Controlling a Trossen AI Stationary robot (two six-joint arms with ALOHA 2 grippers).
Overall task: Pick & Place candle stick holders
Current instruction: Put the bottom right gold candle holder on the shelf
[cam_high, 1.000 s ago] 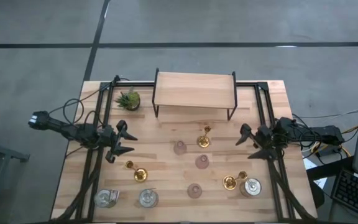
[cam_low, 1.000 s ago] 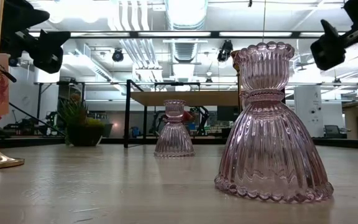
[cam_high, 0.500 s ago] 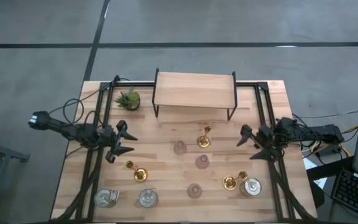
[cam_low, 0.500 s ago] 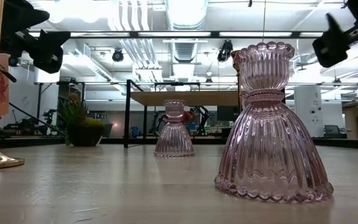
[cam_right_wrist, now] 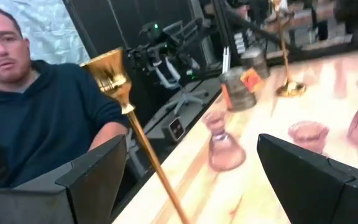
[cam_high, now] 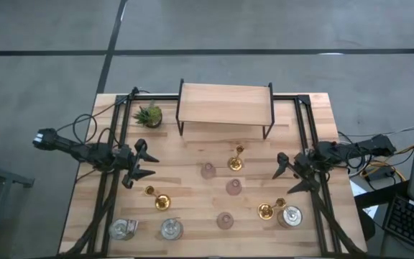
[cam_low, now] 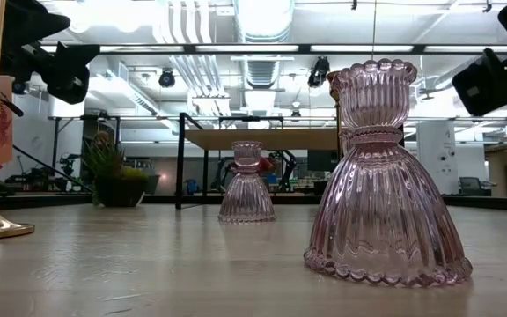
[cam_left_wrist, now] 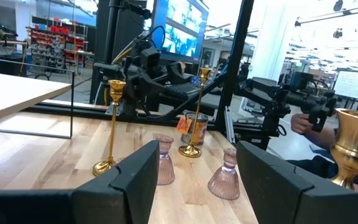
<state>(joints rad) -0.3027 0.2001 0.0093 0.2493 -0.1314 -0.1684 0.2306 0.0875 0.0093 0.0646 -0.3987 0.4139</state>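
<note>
Three gold stemmed holders (cam_high: 235, 160) (cam_high: 157, 198) (cam_high: 267, 209), three pink glass holders (cam_high: 208, 170) (cam_high: 233, 188) (cam_high: 225, 220) and three silvery cups (cam_high: 123, 229) (cam_high: 171, 229) (cam_high: 291, 216) stand on their bases on the wooden table. My left gripper (cam_high: 141, 165) is open and empty above the table's left part, beyond the near-left gold holder. My right gripper (cam_high: 287, 175) is open and empty on the right, just beyond the near-right gold holder, whose cup and stem show in the right wrist view (cam_right_wrist: 122, 79).
A wooden shelf on black legs (cam_high: 225, 106) stands at the far middle, and a small green potted plant (cam_high: 148, 115) is to its left. Black frame rails (cam_high: 309, 122) run along both table sides. A person in a dark hoodie (cam_right_wrist: 36, 118) sits at the table's near side.
My right gripper has gone toward the table's near edge and a little to the left, closer to the near-right gold holder, and the arm has swung as it went. It stays open. No holder has moved.
</note>
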